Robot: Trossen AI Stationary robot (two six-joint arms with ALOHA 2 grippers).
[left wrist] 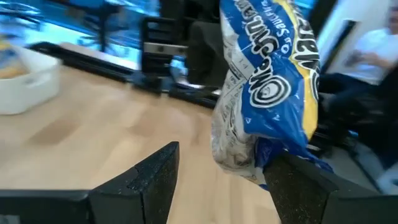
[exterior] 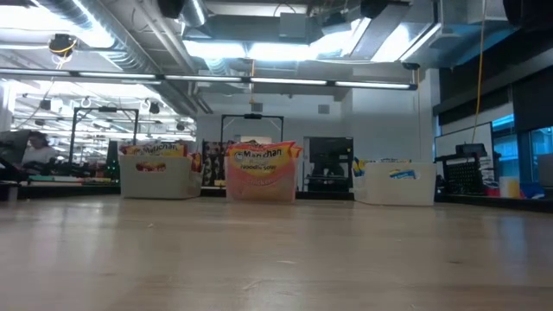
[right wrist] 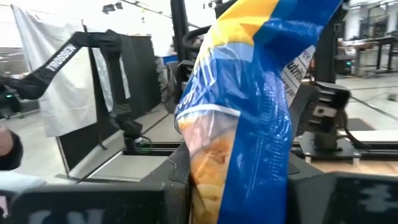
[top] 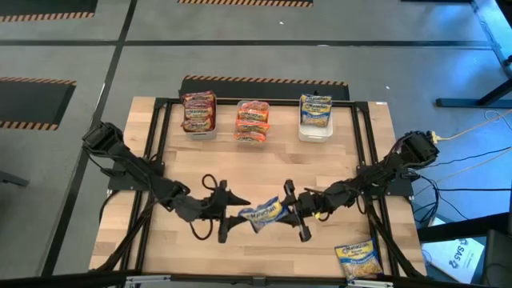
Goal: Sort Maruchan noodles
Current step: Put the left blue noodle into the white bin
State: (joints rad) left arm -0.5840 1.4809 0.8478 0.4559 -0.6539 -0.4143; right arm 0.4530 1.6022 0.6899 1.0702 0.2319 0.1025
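Note:
A blue-yellow-white Maruchan noodle packet (top: 264, 214) hangs in the air over the table's middle, between my two grippers. My right gripper (top: 293, 212) comes from the right and is shut on it (right wrist: 249, 93). My left gripper (top: 233, 216) faces it from the left, open, with the packet's other end (left wrist: 249, 155) between its fingers, close to one finger (left wrist: 298, 186). Three bins stand along the far edge: one with dark red packets (top: 199, 113), one with pink-orange packets (top: 253, 122) and one with blue packets (top: 315, 114). My right gripper pinches the packet's right-hand end (right wrist: 224, 174) between its two fingers, coming about level from the table's right side. The packet sticks out past the fingertips toward my left gripper, lifted clear of the table. My left gripper stands open around the packet's other end; whether one finger touches it, I cannot tell.
Another blue packet (top: 358, 260) lies on the table at the near right corner. A black frame (top: 164, 120) runs around the wooden top. In the low view the three bins (exterior: 259, 177) stand in a row at the far side.

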